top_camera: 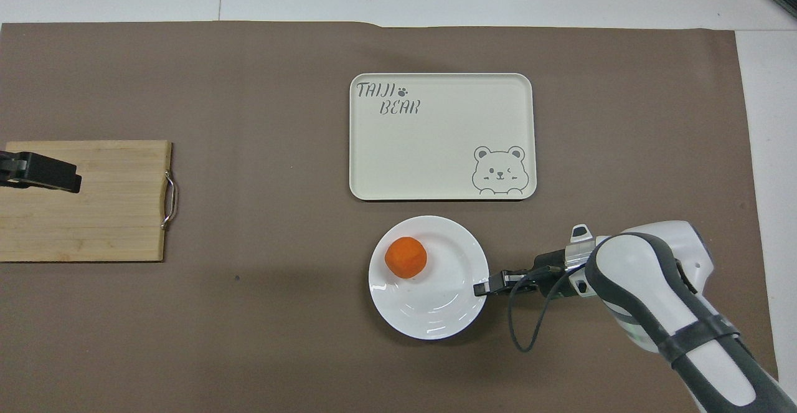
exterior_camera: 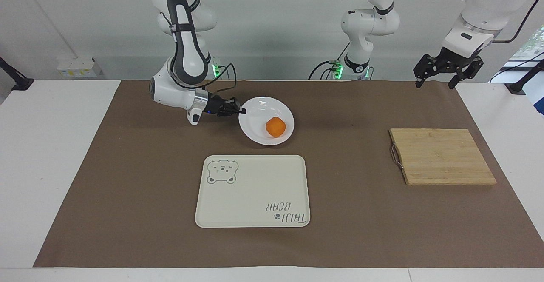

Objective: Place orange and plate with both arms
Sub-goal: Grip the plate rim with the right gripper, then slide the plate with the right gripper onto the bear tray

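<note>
White table [exterior_camera: 55,154] carries brown mat [exterior_camera: 136,188]. On mat: cream tray [exterior_camera: 253,192], just past plate held at right gripper [exterior_camera: 242,111]; wooden cutting board [exterior_camera: 442,156], under left gripper [exterior_camera: 446,73].

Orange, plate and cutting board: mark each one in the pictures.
orange [exterior_camera: 275,127], facing view, middle of the fruit.
plate [top_camera: 436,313], overhead view, bare glossy floor of the dish.
cutting board [exterior_camera: 442,156], facing view, middle of the wooden top.

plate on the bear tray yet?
No, the plate, with the orange on it, sits short of the tray, nearer the robots.
</note>
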`<state>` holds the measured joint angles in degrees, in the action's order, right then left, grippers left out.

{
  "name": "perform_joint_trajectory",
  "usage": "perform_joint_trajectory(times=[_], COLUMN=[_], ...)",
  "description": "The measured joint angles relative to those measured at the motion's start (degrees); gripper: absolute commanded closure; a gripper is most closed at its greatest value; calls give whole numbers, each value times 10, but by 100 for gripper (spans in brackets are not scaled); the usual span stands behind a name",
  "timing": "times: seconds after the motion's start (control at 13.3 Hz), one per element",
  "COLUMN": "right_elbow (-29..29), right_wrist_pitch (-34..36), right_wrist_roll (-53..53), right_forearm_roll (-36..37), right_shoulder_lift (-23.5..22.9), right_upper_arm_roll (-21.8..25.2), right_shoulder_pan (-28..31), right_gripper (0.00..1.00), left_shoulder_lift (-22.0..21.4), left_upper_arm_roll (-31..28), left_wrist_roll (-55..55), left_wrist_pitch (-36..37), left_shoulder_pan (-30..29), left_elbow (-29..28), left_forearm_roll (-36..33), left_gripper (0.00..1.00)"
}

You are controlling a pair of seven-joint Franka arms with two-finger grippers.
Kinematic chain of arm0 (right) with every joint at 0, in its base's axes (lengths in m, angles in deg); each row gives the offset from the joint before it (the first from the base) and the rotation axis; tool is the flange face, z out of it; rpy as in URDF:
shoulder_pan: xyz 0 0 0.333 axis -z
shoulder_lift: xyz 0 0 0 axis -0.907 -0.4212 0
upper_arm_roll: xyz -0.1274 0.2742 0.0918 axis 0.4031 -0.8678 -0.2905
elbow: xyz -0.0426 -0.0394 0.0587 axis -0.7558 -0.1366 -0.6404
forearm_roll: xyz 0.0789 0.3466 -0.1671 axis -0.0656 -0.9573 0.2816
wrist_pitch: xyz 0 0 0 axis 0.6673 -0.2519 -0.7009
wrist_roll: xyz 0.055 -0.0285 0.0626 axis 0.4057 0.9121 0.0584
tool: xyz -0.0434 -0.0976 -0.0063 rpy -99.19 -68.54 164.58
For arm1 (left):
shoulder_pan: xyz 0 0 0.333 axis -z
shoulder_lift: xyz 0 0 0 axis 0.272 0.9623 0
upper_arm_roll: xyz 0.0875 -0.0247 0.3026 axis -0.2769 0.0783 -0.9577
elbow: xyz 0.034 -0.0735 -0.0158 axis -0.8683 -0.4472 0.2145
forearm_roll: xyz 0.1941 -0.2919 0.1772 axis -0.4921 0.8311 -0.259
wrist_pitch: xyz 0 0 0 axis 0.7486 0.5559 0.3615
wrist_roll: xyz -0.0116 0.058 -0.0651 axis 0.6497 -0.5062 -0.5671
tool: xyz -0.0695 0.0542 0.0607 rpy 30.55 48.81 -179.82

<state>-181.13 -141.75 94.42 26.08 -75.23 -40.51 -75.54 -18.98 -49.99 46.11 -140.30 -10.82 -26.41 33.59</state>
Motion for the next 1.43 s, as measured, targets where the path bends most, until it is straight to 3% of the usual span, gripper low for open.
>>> perform_joint_trajectory(times=[0.3, 0.75, 1.43], right_elbow=[77, 254, 379], right_wrist_pitch=[11, 43, 30], right_wrist_roll=[0, -80, -147], right_forearm_roll=[-23, -24, -25], right_shoulder_lift=[-39, -129, -230], right_upper_arm_roll=[1, 5, 7], right_shoulder_pan=[1, 35, 50], right_gripper=[100, 100, 100], left_shoulder_lift=[0, 0, 0], left_upper_arm_roll=[0, 0, 0], left_wrist_roll=[0, 0, 0], left_wrist_pitch=[0, 0, 0], left_shoulder_pan=[0, 0, 0], left_elbow=[0, 0, 0], left_forearm_roll=[0, 0, 0], left_gripper=[0, 0, 0])
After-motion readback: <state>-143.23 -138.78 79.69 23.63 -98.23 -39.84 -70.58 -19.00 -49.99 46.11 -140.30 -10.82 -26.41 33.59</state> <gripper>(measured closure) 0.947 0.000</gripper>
